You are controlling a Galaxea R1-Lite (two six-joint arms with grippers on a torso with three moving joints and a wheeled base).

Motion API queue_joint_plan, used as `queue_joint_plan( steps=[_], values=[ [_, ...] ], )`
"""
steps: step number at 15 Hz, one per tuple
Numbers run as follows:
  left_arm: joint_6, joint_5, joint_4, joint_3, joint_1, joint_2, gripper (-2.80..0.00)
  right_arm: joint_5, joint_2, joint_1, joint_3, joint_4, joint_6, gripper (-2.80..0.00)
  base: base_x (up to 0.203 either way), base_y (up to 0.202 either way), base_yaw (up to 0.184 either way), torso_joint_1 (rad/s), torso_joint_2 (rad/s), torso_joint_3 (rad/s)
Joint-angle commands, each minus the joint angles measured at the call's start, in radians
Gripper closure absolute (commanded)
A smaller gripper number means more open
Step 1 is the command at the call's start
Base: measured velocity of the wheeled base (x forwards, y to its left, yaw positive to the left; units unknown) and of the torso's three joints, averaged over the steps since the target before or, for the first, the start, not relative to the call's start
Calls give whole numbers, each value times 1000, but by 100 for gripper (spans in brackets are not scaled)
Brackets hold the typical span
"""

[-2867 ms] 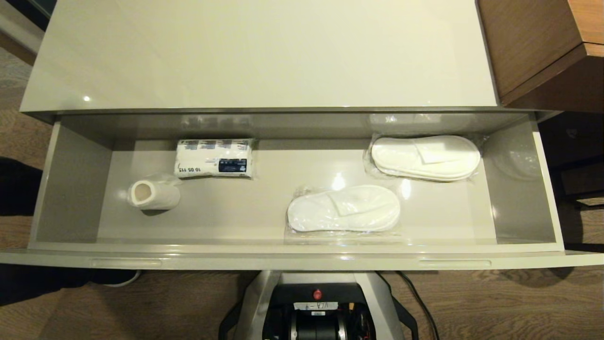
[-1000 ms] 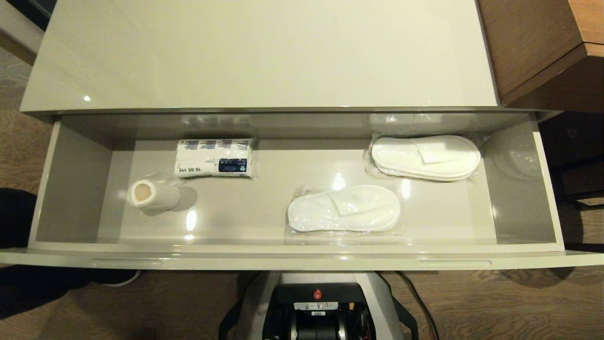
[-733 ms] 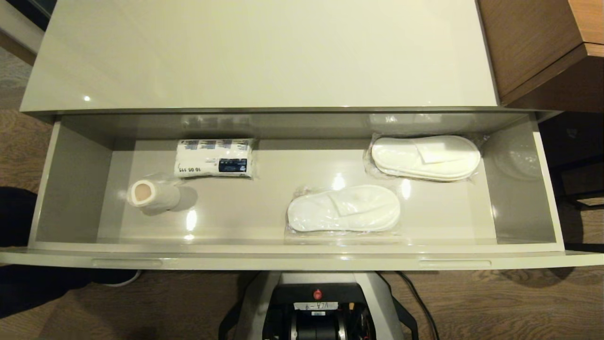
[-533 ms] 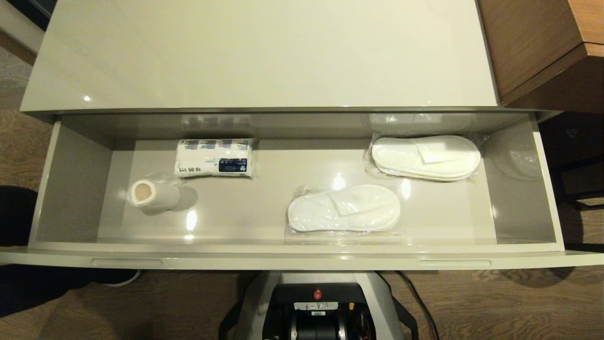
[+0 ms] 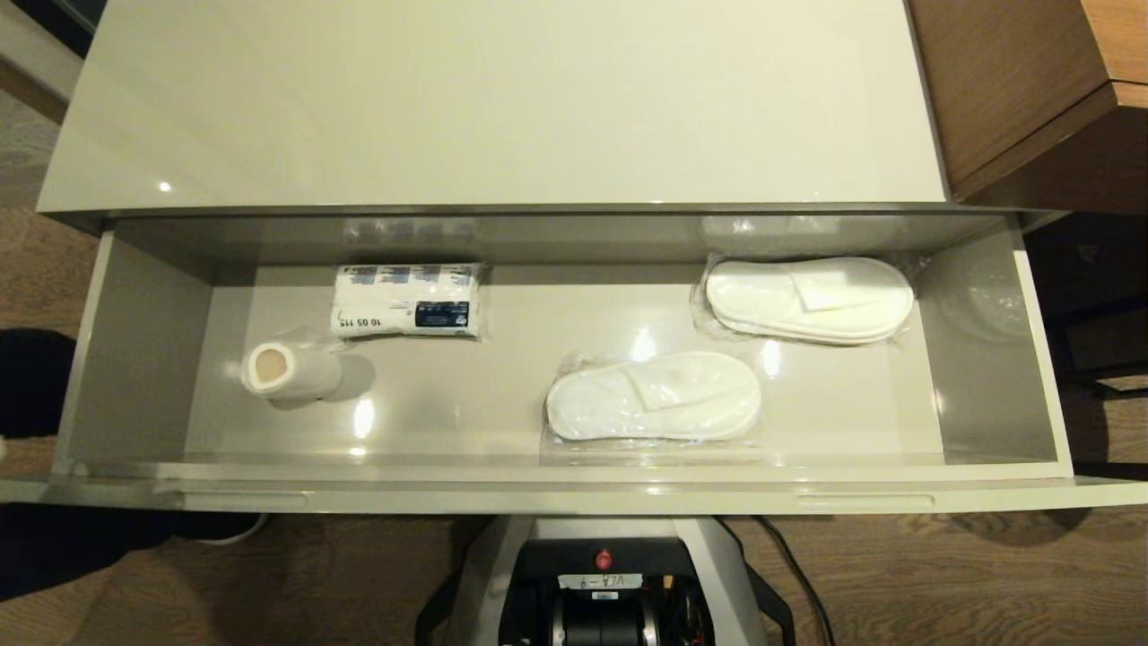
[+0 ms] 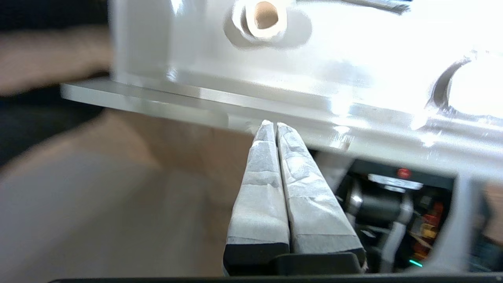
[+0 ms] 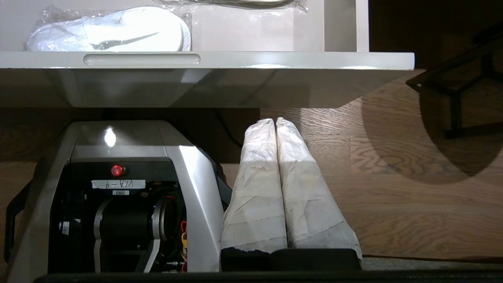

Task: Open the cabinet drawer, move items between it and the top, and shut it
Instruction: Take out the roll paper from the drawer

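The cabinet drawer (image 5: 574, 493) stands pulled out below the bare glossy top (image 5: 493, 99). Inside lie a white paper roll (image 5: 291, 370) at the left, one wrapped slipper pair (image 5: 653, 396) near the front middle and another (image 5: 807, 299) at the back right. Neither gripper shows in the head view. My left gripper (image 6: 274, 125) is shut and empty, its tips just below the drawer's front edge (image 6: 157, 100), with the paper roll (image 6: 264, 17) beyond it. My right gripper (image 7: 275, 121) is shut and empty, low over the floor under the drawer front (image 7: 275, 59).
A white tissue pack (image 5: 408, 301) lies at the drawer's back left. Brown wooden furniture (image 5: 1022, 90) adjoins the cabinet on the right. My base (image 5: 601, 583) sits under the drawer's middle. A dark shape (image 5: 31, 381) is on the floor at the left.
The drawer's items have not moved. The dark shape at the left edge has shifted, and a shadow now lies along the drawer's front left edge.
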Motion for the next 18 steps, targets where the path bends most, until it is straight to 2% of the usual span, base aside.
queue_joint_plan(
  steps=[1, 4, 5, 8, 12, 18],
  values=[
    [-93, 0, 52, -133, 1, 255, 0, 0, 1, 0, 0, 0, -1, 0, 0, 0, 0, 0, 0, 0],
    [-167, 0, 107, -204, 1, 347, 0, 0, 1, 0, 0, 0, -1, 0, 0, 0, 0, 0, 0, 0],
    [-196, -1, 116, -235, 1, 424, -280, 0, 1, 0, 0, 0, -1, 0, 0, 0, 0, 0, 0, 0],
    [-314, -2, 114, -322, 2, 564, -280, 0, 1, 0, 0, 0, -1, 0, 0, 0, 0, 0, 0, 0],
    [-410, 3, 112, -413, 2, 673, -280, 0, 1, 0, 0, 0, -1, 0, 0, 0, 0, 0, 0, 0],
    [-459, 2, 19, -428, 9, 744, -280, 0, 1, 0, 0, 0, -1, 0, 0, 0, 0, 0, 0, 0]
  ],
)
